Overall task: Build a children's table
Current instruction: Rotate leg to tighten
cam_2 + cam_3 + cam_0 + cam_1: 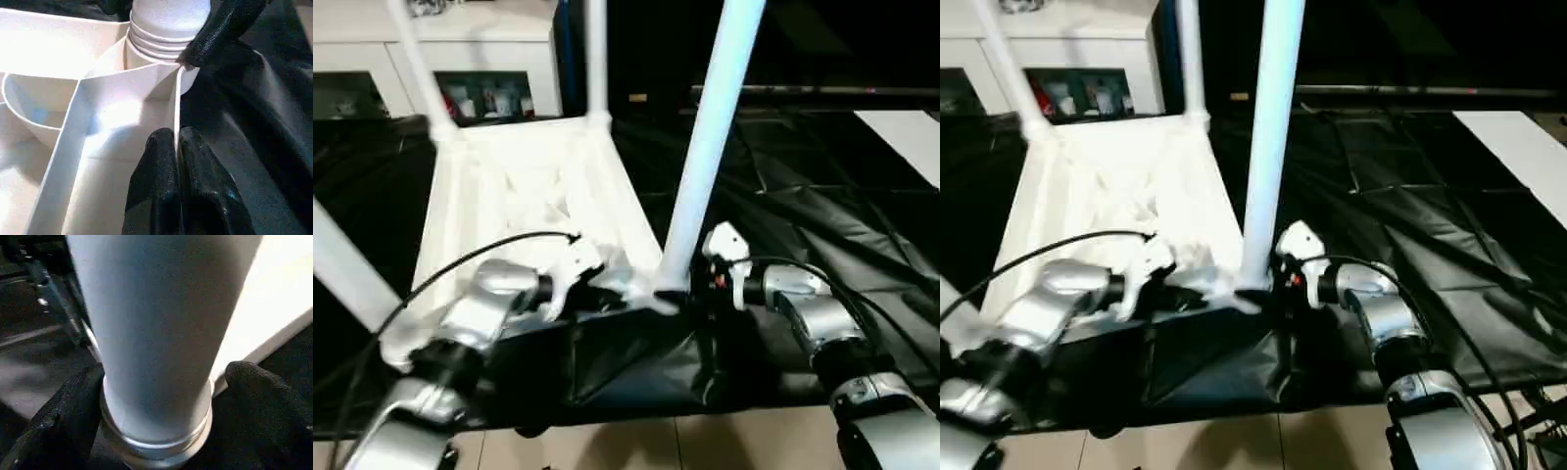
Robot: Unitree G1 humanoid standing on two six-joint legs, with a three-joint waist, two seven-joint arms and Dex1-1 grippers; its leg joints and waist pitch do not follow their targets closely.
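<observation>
Nearest the robot, at about five o'clock in the head view, the right pincer [700, 284] straddles the base of the near right leg [705, 147]; in the right wrist view its black fingers [264, 396] stand on either side of the tube, spread about as wide as the leg, and whether they press it or have let go I cannot tell. At seven o'clock the left pincer [582, 294] is shut together on the thin near rim wall of the tabletop [524, 191], close by the corner socket [164, 46] where that leg is seated.

The tabletop lies upside down on the black sheet [803, 215] that covers the table, ribs upward, reaching toward twelve o'clock. A second leg [342, 269] rises at nine o'clock, and two more [595, 59] stand at the far corners near eleven and twelve. Beyond them is a white cabinet [460, 59].

The plastic looks light, stiff and smooth, so it will likely slide on the sheet unless the rim is pinned. The tapered legs are slippery; the best hold seems low, near the socket collar, where twisting or pressing tilts the tube least.
</observation>
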